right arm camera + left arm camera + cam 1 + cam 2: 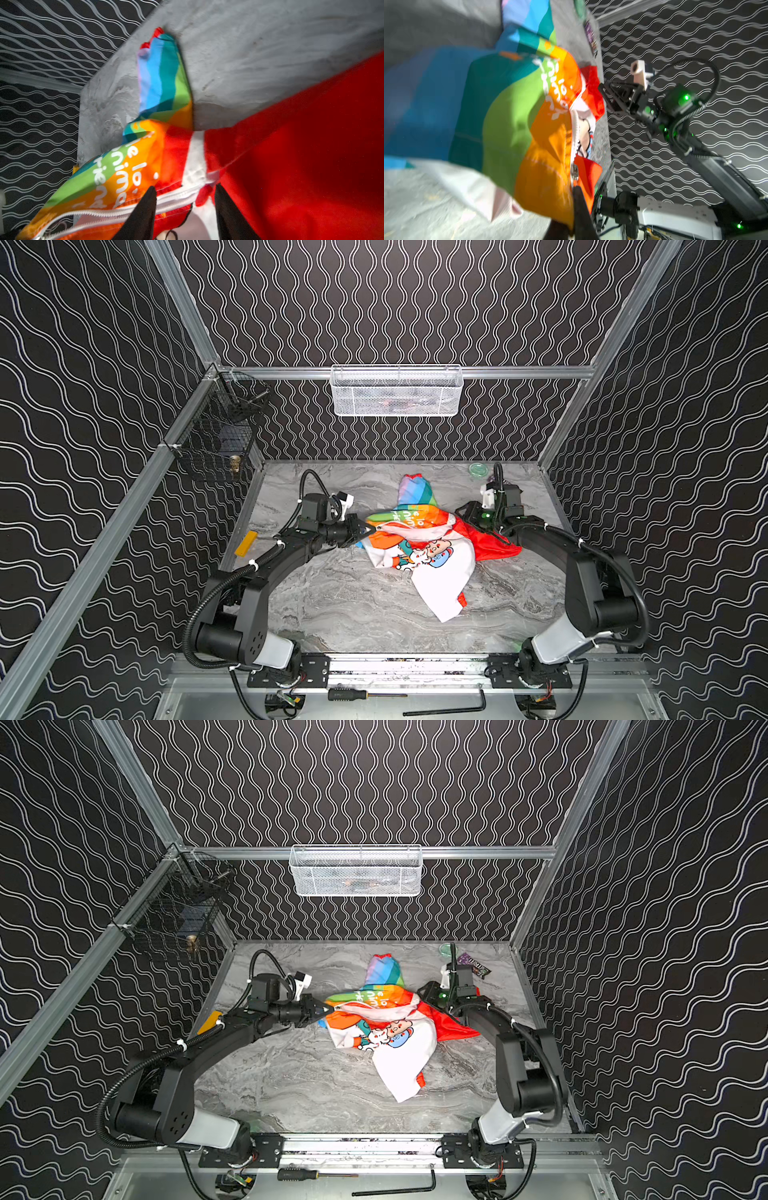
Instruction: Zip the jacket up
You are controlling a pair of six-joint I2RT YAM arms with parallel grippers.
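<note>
Zipping looks barely begun: left pincer [365,529] pinches the zipper pull [574,173]; right pincer [185,186] gapes over the jacket [419,531] and probably must clamp it taut.

The jacket [419,539] is striped purple, blue, teal, green, yellow and orange with white lettering, its hood [494,545] red, its near front panel white with a cartoon print in red, blue and orange. The bench [353,614] is grey and marble-veined, the walls [395,302] black with white wavy lines. At the bench's left edge is a yellow block [246,543], near its far right corner a pale green lid [478,469]; the back basket [397,391] is white wire, the side basket [216,439] black wire.
</note>
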